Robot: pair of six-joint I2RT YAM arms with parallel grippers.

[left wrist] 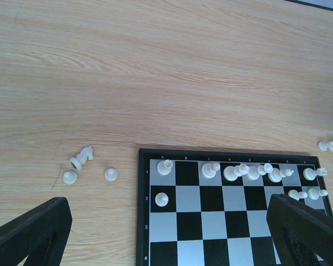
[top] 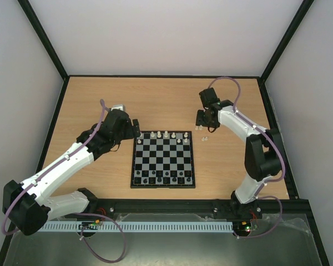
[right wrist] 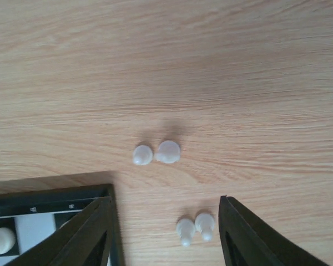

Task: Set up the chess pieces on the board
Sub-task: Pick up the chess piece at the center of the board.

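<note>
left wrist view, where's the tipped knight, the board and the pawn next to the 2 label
knight [left wrist: 81, 158], left wrist view, middle of its body
board [left wrist: 144, 221], left wrist view, black left border
pawn [left wrist: 162, 199], left wrist view, rounded top

Worktop: light wood-grain laminate, enclosed by plain white wall panels at top, left and right of frame. Black frame posts are seen running diagonally in from the upper corners. Black rail is mounted along the lower edge, white slotted strip beneath it. Light is even and diffuse; only soft shadows are cast.
</note>
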